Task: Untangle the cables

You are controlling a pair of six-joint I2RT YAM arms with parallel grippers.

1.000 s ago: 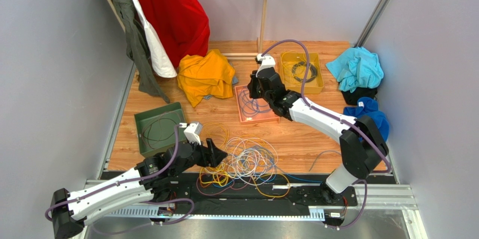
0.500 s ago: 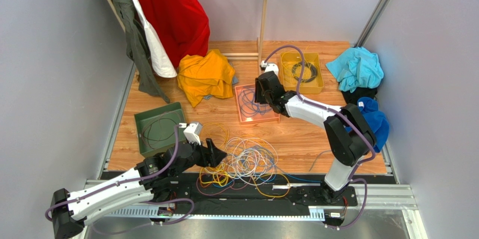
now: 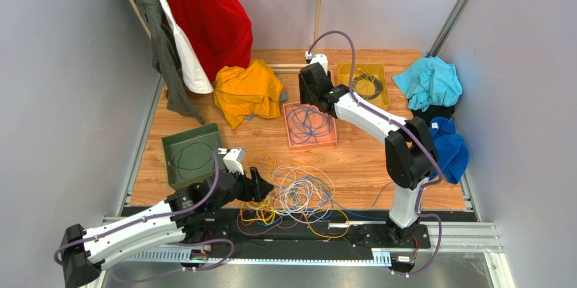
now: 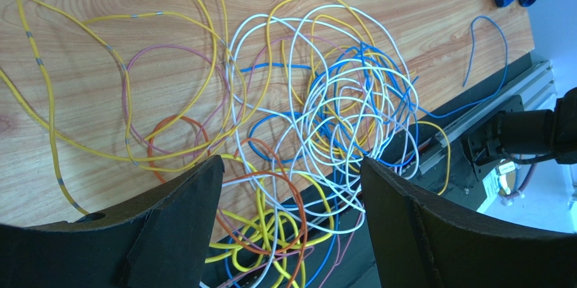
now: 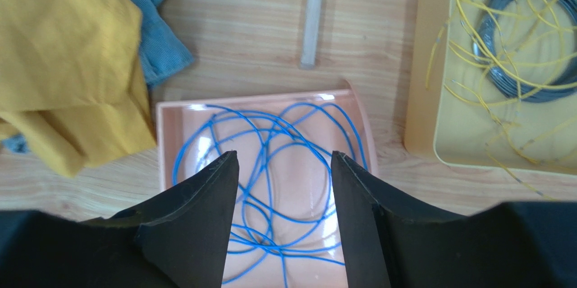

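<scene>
A tangle of yellow, white, blue and orange cables (image 3: 298, 197) lies on the wood near the front edge, seen close in the left wrist view (image 4: 325, 119). My left gripper (image 3: 265, 186) (image 4: 291, 163) hovers open at the tangle's left side, with loops beneath the gap and nothing clamped. My right gripper (image 3: 310, 85) (image 5: 284, 154) hangs open above the far end of the pink tray (image 3: 290, 140) (image 5: 161, 139). A loose blue cable (image 3: 310, 122) (image 5: 271, 132) lies coiled in that tray, apart from the fingers.
A yellow tray (image 3: 386, 99) (image 5: 426, 99) right of the pink one holds a dark coil and thin yellow wire. A green tray (image 3: 169, 166) with a dark cable sits at left. Cloth heaps: orange (image 3: 247, 92), teal (image 3: 428, 82), blue (image 3: 447, 142). A wooden pole (image 3: 316, 28) stands behind.
My right gripper has gone from shut to open and drawn back toward the far end of the pink tray. The left arm has not moved.
</scene>
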